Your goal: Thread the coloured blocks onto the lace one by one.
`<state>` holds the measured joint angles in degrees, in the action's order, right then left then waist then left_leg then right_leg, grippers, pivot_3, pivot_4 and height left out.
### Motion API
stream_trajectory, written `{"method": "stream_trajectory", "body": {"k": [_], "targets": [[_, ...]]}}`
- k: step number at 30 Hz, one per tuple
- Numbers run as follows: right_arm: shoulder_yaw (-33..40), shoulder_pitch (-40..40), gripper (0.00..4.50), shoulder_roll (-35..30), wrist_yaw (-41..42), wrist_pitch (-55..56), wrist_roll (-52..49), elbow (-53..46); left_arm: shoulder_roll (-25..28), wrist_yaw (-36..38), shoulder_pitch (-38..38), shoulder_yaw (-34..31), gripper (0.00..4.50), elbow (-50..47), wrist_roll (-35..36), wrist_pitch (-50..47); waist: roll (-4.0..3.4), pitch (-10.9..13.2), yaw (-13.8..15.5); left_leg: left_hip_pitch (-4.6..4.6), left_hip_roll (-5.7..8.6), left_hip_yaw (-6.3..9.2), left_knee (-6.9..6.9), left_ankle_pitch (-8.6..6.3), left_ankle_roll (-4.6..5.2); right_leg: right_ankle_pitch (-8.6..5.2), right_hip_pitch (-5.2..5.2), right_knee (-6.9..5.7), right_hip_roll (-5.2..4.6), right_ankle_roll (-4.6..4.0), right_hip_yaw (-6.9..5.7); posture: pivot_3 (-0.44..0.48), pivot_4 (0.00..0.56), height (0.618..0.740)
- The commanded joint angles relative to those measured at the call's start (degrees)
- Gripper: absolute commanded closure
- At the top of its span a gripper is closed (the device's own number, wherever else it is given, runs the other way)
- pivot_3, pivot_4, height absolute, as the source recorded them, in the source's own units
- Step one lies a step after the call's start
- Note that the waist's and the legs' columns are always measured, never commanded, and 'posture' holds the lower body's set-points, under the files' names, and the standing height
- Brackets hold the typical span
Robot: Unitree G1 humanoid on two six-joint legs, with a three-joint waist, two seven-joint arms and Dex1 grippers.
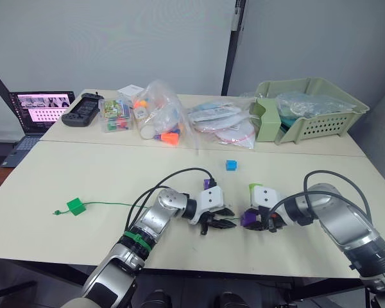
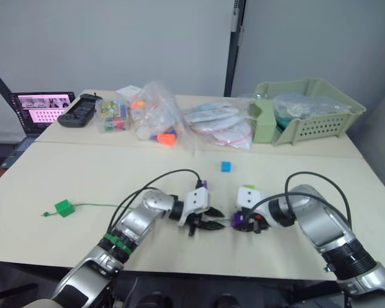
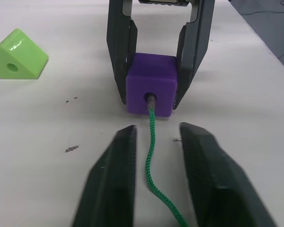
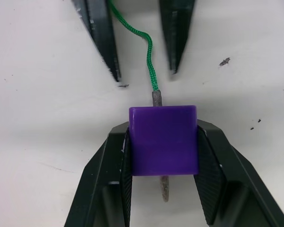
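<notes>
While the right gripper (image 1: 262, 222) clamps the small purple plastic cube (image 1: 249, 219) low over the pale tabletop (image 1: 102, 173), left gripper (image 1: 219, 222) sits just beside it. Left wrist view: left jaws apart w/ thin green cord (image 3: 151, 156) loose between, unheld. Right wrist view: stiff grey needle tip (image 4: 164, 187) pokes out the cube's far side. Risk: nothing grips the cord, so any tug backs the tip out.

Both arms: silver-grey metal segments, white wrist housings, looped black cables. Left arm (image 1: 155, 221) has a green band at 7 o'clock of its elbow. Left gripper (image 1: 221, 218) and right gripper (image 1: 253, 221): two black tapered fingers each, matte, wedge-shaped.
</notes>
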<state>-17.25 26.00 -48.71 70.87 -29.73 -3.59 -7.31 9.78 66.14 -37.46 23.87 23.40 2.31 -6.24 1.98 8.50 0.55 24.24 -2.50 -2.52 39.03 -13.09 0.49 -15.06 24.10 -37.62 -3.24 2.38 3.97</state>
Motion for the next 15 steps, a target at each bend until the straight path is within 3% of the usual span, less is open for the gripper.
{"method": "stream_trajectory", "body": {"k": [1,2,15], "targets": [[0.88,0.10,3.27,-0.24,-0.19,0.53,-0.58,-0.91,-0.35,1.09,-0.48,0.42,4.30,-1.41,0.59,0.42,0.00,0.00,0.00,0.00,0.00,0.00,0.00,0.00,0.00,0.00,0.00,0.00,0.00,0.00,0.00,0.000,0.150,0.732],[0.90,0.05,3.27,-0.26,-0.21,0.50,-0.59,-0.97,-0.40,1.20,-0.49,0.41,4.50,-1.43,0.61,0.42,0.00,0.00,0.00,0.00,0.00,0.00,0.00,0.00,0.00,0.00,0.00,0.00,0.00,0.00,0.00,0.000,0.150,0.732],[1.10,-0.65,3.27,-0.75,-0.37,-0.38,-0.87,-2.55,-5.18,-0.20,-3.39,0.90,4.50,3.22,-0.41,3.00,0.00,0.00,0.02,-0.01,0.00,0.01,0.00,0.00,0.00,0.00,-0.01,0.00,0.00,0.00,0.00,0.000,0.150,0.732]]}}
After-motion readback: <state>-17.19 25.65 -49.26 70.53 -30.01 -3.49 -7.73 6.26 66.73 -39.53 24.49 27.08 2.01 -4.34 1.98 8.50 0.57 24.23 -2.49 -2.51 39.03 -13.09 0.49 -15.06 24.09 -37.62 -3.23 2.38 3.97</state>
